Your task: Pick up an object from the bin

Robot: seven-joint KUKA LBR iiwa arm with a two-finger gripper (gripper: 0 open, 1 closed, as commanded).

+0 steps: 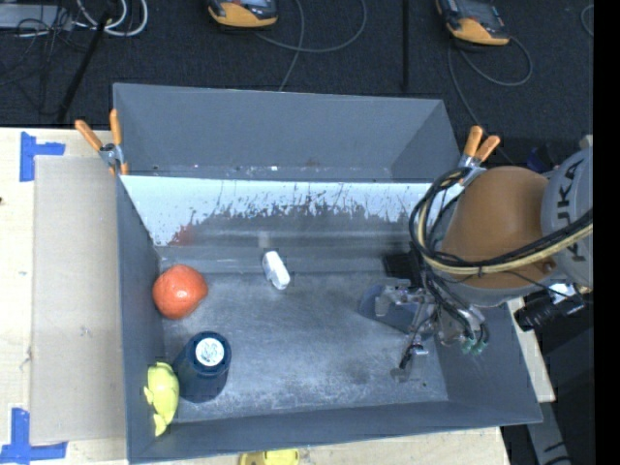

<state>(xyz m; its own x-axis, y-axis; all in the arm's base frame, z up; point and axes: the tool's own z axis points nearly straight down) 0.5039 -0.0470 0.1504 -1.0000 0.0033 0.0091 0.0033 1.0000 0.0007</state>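
Hovering over bare bin (pixel 320 366) floor, the end effector (pixel 415 352) seems at the approach step; spread or pressed together, I cannot tell. The nearest thing, a small white cylinder (pixel 276 269), lies well apart, so it must travel there next.

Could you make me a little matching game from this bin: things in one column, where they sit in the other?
Things: 1 orange ball; 2 white cylinder; 3 yellow toy; 4 gripper.
Places: A bottom-left corner; B right side; C left side, halfway up; D middle, near the far wall.
Pairs: 1-C; 2-D; 3-A; 4-B.
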